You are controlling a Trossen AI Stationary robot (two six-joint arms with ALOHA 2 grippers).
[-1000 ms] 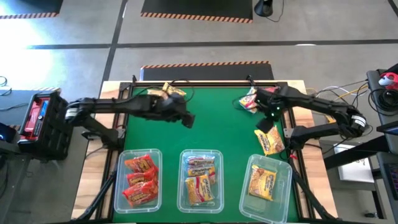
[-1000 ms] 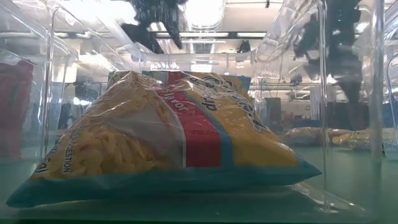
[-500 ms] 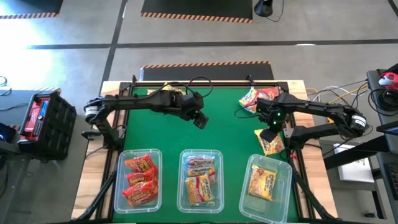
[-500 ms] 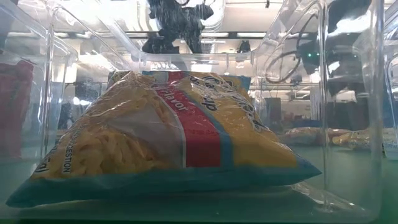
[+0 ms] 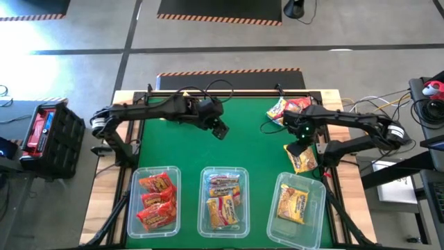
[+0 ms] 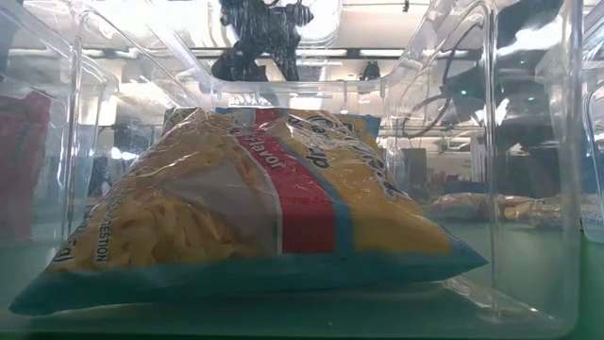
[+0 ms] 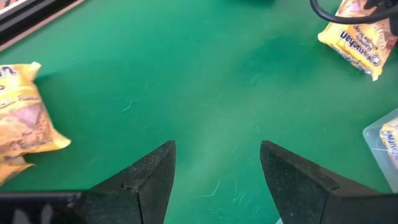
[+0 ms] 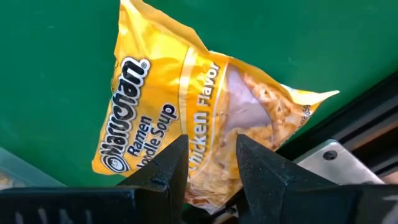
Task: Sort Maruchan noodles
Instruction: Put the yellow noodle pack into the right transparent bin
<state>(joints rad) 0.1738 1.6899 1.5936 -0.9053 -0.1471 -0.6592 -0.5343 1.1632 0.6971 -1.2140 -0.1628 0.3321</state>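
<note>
My right gripper (image 5: 300, 148) points down over a yellow Maruchan noodles packet (image 8: 186, 106) that lies flat on the green mat by the table's right edge. Its fingers stand a narrow gap apart, just above the packet's middle. My left gripper (image 7: 217, 174) hangs open over bare mat (image 7: 211, 81) near the table's middle, with nothing between its fingers. Another yellow packet (image 7: 22, 118) lies on the mat toward the far left. Two red-orange packets (image 5: 284, 108) lie at the far right, behind the right gripper. My right gripper comes at the yellow packet from above, its fingertips (image 8: 177, 163) over the packet's middle. The packet lies flat on the mat. Whether the fingertips touch it, I cannot tell.
Three clear tubs stand along the near edge: the left one (image 5: 132, 208) holds red packets, the middle one (image 5: 205, 208) yellow-pink packets, the right one (image 5: 276, 208) a yellow packet. A black frame rail (image 8: 348, 118) runs right beside the yellow packet. Cables hang off both arms.
My left gripper has shifted slightly near the table's middle and rolled a little. My right gripper has sunk toward the yellow packet by the right edge. No packet has moved.
</note>
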